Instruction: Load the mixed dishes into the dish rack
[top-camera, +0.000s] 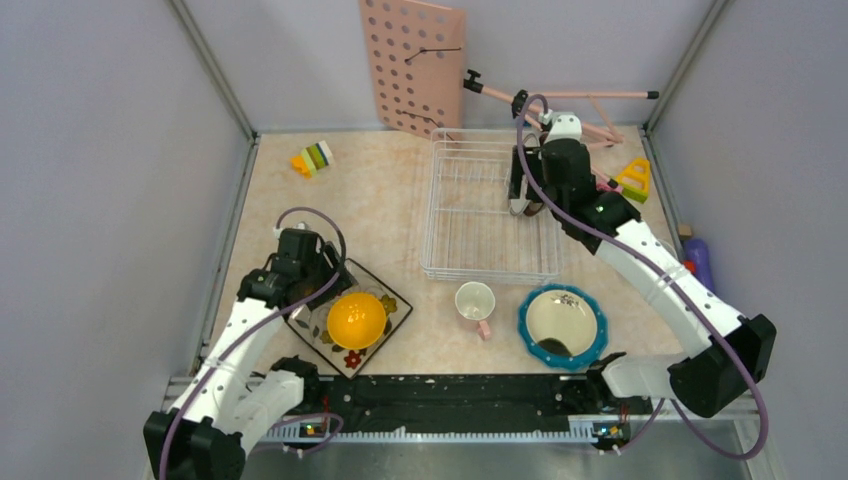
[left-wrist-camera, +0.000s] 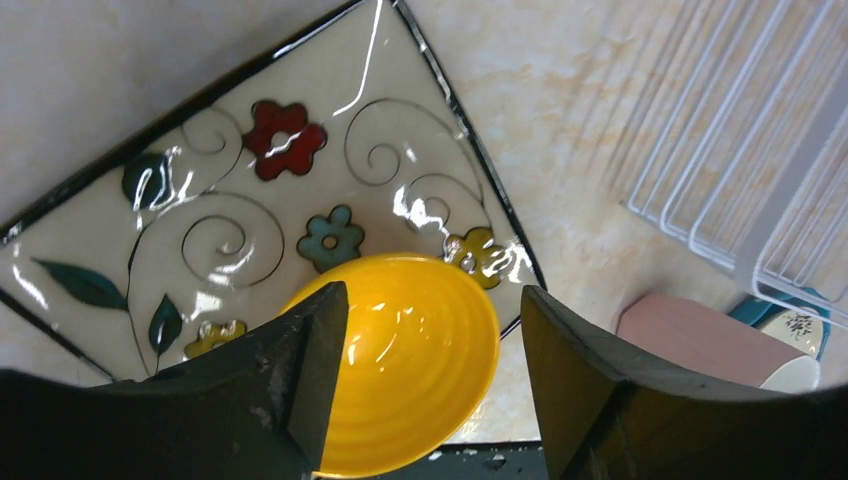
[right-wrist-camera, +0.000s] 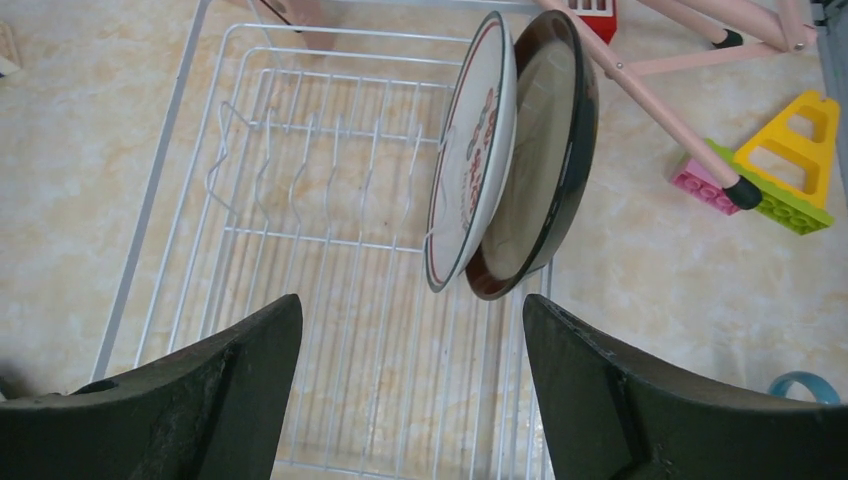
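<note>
The white wire dish rack (top-camera: 470, 225) stands at the middle back. In the right wrist view a white plate (right-wrist-camera: 470, 150) and the brown-rimmed plate (right-wrist-camera: 545, 150) stand upright at the right end of the rack (right-wrist-camera: 300, 200). My right gripper (top-camera: 522, 192) (right-wrist-camera: 410, 320) is open and empty above the rack. The yellow-orange bowl (top-camera: 356, 319) (left-wrist-camera: 420, 350) sits on the square floral plate (top-camera: 392, 300) (left-wrist-camera: 250, 200). My left gripper (top-camera: 308, 305) (left-wrist-camera: 430, 300) is open just above the bowl. The pink cup (top-camera: 475, 300) (left-wrist-camera: 700, 335) and the teal dish (top-camera: 562, 325) (left-wrist-camera: 790, 325) lie in front of the rack. Only the handle of a blue cup shows.
The pink pegboard (top-camera: 410, 65) leans on the back wall. A pink rod stand (top-camera: 560, 95) is behind the rack. Toy blocks lie at the back left (top-camera: 313, 158) and right of the rack (top-camera: 632, 180) (right-wrist-camera: 800, 140). A purple bottle (top-camera: 700, 262) stands by the right wall.
</note>
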